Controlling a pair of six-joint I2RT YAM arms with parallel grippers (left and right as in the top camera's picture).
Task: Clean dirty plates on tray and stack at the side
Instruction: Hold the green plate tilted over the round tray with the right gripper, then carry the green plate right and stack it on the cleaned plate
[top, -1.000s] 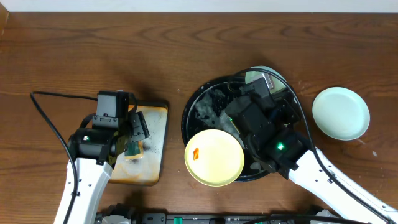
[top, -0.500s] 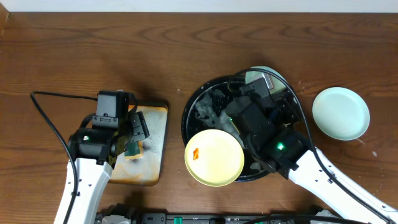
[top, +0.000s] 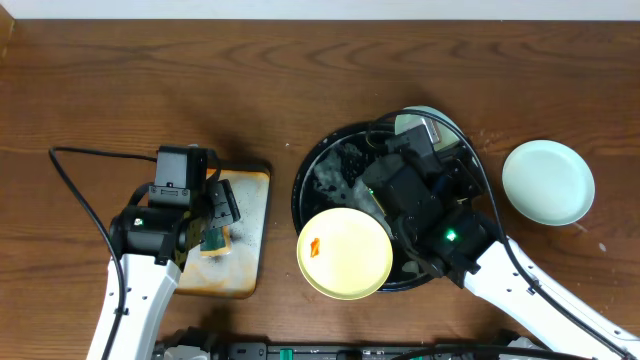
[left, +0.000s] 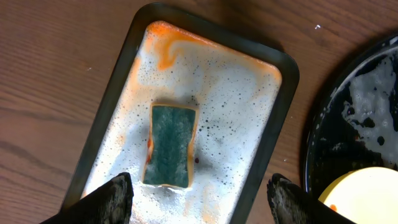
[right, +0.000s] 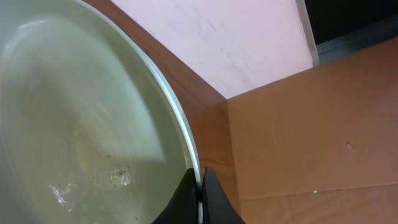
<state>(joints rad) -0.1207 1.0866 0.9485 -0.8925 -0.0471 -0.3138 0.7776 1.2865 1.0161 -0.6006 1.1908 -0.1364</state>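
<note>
Worktop: brown wood (top: 300, 90), with a thin white strip along its 12 o'clock edge.
Black tray: round (top: 303, 185), just right of the middle, with wet foam inside.
Yellow plate: lies at the tray's 7 o'clock side (top: 350, 262), hanging a bit over the rim. It has an orange smear (top: 315, 247), so it is dirty.
Side plate: pale blue-green (top: 547, 182), flat on the worktop at 3 o'clock from the tray, apart from it. It looks clean from above.
Third plate: pale blue-green (right: 74, 124), at the tray's 1 o'clock side, wet with a few small specks.
Right jaws: pinching the rim of the third plate.
Left jaws: spread wide, holding nothing, hanging over the sponge (left: 171, 144).
Sponge: lies on the foamy, rusty metal tray (left: 124, 74), at 9 o'clock from the black tray.
Done: one plate seems washed and set aside.
Left: finish the third plate and put it on the side plate. Then wash the yellow plate and stack it too.
</note>
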